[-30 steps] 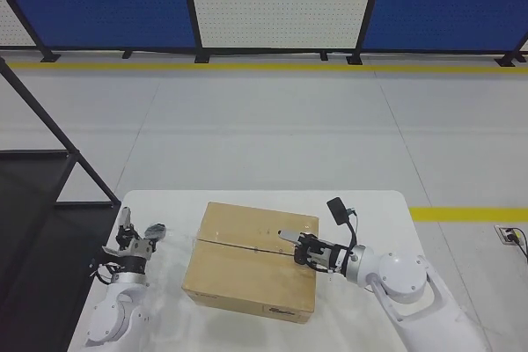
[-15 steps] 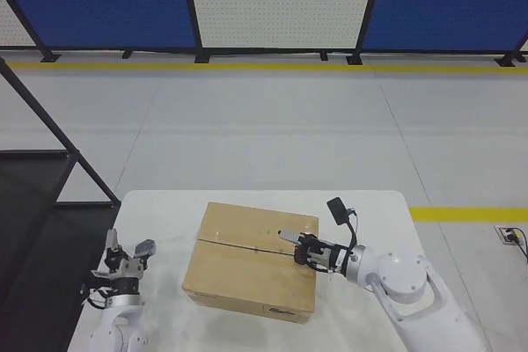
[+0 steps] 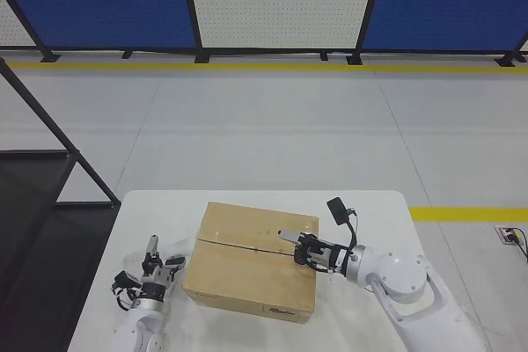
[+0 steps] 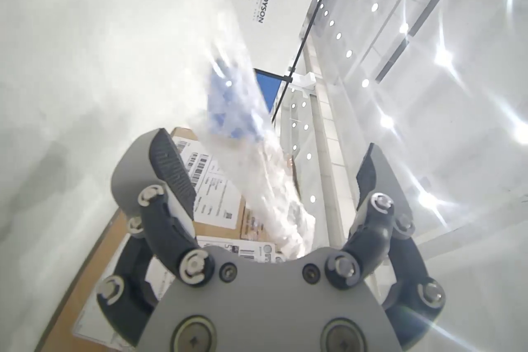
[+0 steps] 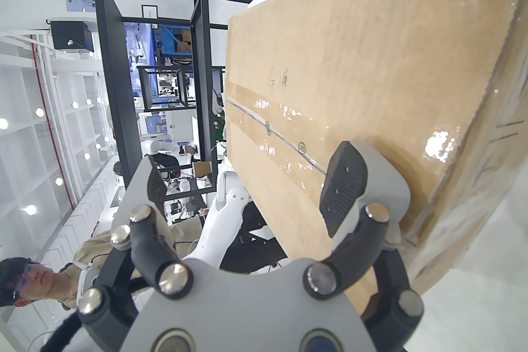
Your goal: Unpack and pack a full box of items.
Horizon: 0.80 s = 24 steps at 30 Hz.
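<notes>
top: closed brown cardboard box [image 3: 251,268] on white table [image 3: 370,211], taped seam [image 3: 246,248] running crosswise; right gripper [image 3: 297,251] over seam's right end (nearer arm) | left wrist: left gripper [image 4: 268,159], fingers spread, beside box's left wall | right wrist: fingers apart above box top

One box [image 3: 251,264], one table [image 3: 163,211], two end effectors [image 3: 161,261] [image 3: 292,246].

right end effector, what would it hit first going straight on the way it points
Likely the cardboard box: the right end effector points along its top, low over the taped seam; depth is unclear.
</notes>
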Each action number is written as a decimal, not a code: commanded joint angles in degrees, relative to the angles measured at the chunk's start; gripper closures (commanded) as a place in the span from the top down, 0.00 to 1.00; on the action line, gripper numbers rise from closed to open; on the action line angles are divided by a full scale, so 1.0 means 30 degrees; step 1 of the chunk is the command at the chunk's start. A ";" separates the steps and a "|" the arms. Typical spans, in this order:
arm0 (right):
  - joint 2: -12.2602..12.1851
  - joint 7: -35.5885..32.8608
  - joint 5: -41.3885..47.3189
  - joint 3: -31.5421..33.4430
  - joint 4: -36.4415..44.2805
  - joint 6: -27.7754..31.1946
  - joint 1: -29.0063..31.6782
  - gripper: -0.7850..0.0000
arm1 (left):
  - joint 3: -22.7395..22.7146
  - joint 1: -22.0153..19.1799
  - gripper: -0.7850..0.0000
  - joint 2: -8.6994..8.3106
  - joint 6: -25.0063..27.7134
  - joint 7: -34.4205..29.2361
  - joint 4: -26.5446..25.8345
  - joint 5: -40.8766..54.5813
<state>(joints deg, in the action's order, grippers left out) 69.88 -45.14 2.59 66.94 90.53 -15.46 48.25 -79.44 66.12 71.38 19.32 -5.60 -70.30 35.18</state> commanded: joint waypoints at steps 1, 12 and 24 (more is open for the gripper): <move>0.0000 0.0000 0.0000 0.0000 0.0000 0.0000 0.0000 1.00 | -0.0031 -0.0150 1.00 0.0030 0.0191 -0.0223 0.0318 0.0004; 0.0000 0.0000 0.0000 0.0000 0.0000 0.0000 0.0000 1.00 | -0.0956 -0.1050 1.00 0.0171 0.0834 -0.0690 0.0952 0.1310; 0.0000 0.0000 0.0000 0.0000 0.0000 0.0000 0.0000 1.00 | -0.2765 -0.0731 1.00 0.0172 0.1722 -0.0791 -0.0592 0.2789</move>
<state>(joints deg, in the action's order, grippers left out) 69.88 -45.14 2.59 66.94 90.53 -15.46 48.25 -87.34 63.63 71.93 24.38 -7.95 -71.51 43.56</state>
